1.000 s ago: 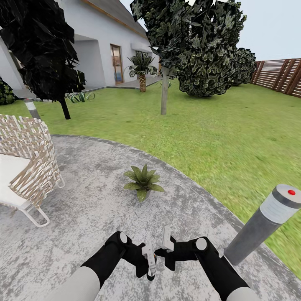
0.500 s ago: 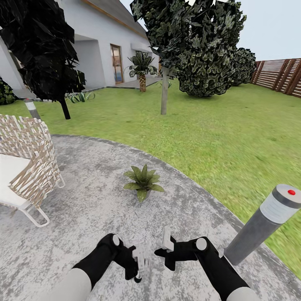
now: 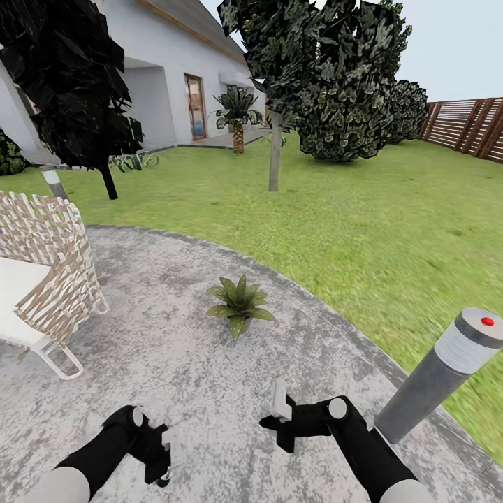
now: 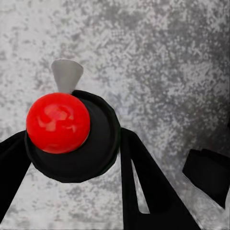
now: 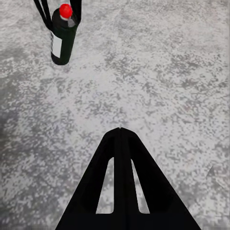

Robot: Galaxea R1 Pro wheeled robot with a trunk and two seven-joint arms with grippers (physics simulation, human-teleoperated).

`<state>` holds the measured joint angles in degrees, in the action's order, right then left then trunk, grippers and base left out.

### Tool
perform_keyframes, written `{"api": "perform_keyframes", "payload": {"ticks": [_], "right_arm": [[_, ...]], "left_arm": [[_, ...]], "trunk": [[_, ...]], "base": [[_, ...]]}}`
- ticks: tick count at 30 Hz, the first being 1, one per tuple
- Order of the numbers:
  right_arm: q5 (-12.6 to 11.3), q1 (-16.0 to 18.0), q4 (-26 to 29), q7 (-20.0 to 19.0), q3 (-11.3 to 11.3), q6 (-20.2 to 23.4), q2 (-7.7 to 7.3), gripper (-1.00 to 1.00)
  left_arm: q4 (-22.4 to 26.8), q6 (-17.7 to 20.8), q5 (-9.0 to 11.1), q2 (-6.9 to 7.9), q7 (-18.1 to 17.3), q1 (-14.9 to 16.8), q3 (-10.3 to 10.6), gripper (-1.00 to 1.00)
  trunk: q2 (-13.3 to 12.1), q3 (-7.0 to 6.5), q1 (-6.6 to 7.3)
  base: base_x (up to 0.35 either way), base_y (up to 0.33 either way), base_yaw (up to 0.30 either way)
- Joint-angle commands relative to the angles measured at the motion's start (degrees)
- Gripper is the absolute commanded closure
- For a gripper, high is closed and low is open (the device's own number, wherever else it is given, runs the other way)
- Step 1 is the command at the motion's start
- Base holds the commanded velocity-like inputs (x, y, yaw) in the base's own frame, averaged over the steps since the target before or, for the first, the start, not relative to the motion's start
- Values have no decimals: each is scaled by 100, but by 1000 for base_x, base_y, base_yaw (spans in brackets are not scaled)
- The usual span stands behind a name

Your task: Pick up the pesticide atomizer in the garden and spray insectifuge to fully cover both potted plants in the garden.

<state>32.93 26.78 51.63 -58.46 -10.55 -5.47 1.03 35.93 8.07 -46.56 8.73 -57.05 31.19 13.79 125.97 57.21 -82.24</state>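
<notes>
At lower left of the head view, our left gripper (image 3: 166, 457) grips the pesticide atomizer (image 4: 72, 136); right gripper (image 3: 278, 412) apparently clenched, below one potted plant (image 3: 239, 303).

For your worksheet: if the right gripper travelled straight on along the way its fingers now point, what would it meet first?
Most likely the grey speckled paving. The right gripper, fingers closed together, points down at bare ground. The atomizer held in the left gripper sits well off that line, though depth is hard to judge.
</notes>
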Motion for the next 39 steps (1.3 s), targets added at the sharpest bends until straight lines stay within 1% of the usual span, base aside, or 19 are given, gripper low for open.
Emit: {"api": "perform_keyframes", "payload": {"ticks": [1,2,5,7,9,10,11,13,15,16,18,19,22,25,29,30,31,35,39], "right_arm": [[57,2,1,-3,20,-54,-5,100],[57,2,-2,0,28,-53,-12,-100],[56,2,-11,15,54,-60,-29,-100],[56,2,-15,35,59,-70,-39,-100],[53,2,-122,211,55,-75,-83,-100],[42,2,-319,496,54,-82,-113,-100],[31,-1,-509,764,54,-89,-126,-100],[0,-9,-1050,1498,55,-107,-135,-100],[-117,-17,-1845,2567,115,-246,-119,-100],[-284,-23,-2312,3118,188,-479,-101,-100],[-645,-33,-2903,3717,279,-933,-92,-100],[-993,-37,-3303,4066,322,-1316,-96,-100],[-1764,-43,-4075,4712,365,-2108,-122,-100],[-2207,-55,-4487,5228,370,-2734,-137,-100],[-2329,-140,-4616,5575,375,-3001,-136,-100],[-2347,-179,-4636,5838,376,-3034,-138,-100],[-2350,-205,-4640,5919,373,-3037,-134,-100],[-2359,-314,-4806,5998,378,-3035,-128,-100],[-2361,-322,-4850,6005,378,-3039,-124,-100]], "left_arm": [[9,60,193,119,148,-23,-109,100],[-10,58,322,164,262,-53,-232,100],[-232,55,825,197,745,-158,-810,100],[-475,49,1118,171,1087,-175,-1045,100],[-723,0,1585,141,1457,-181,-1185,100],[-846,-157,1947,116,1730,-185,-1224,100],[-938,-300,2182,105,1942,-188,-1239,100],[-1198,-582,2558,93,2401,-194,-1254,100],[-1662,-940,2893,88,2896,-199,-1261,100],[-1947,-1222,3097,86,3127,-200,-1267,100],[-2310,-1674,3469,81,3394,-200,-1271,100],[-2584,-2007,3777,65,3581,-200,-1268,100],[-2984,-2536,4258,-11,4055,-242,-1270,100],[-3066,-2947,4470,-79,4606,-495,-1272,100],[-3163,-3340,4727,-143,5229,-604,-1273,100],[-3314,-3403,4796,-213,5358,-620,-1273,100],[-3341,-3414,4806,-231,5377,-625,-1273,100],[-3368,-3420,5409,-213,5394,-631,-1274,100],[-3371,-3418,5496,-206,5368,-632,-1266,100]], "trunk": [[2,5,1],[2,5,1],[2,5,1],[2,5,1],[2,5,1],[2,5,1],[2,5,1],[2,5,1],[2,5,1],[2,5,1],[2,5,1],[2,5,1],[2,5,1],[2,5,1],[2,5,1],[2,5,1],[2,5,1],[2,5,1],[2,5,1]], "base": [[0,0,0],[0,0,0],[0,0,0],[0,0,0],[0,0,0],[0,0,0],[0,0,0],[0,0,0],[0,0,0],[0,0,0],[0,0,0],[0,0,0],[0,0,0],[0,0,0],[0,0,0],[0,0,0],[0,0,0],[0,0,153],[0,0,267]]}}
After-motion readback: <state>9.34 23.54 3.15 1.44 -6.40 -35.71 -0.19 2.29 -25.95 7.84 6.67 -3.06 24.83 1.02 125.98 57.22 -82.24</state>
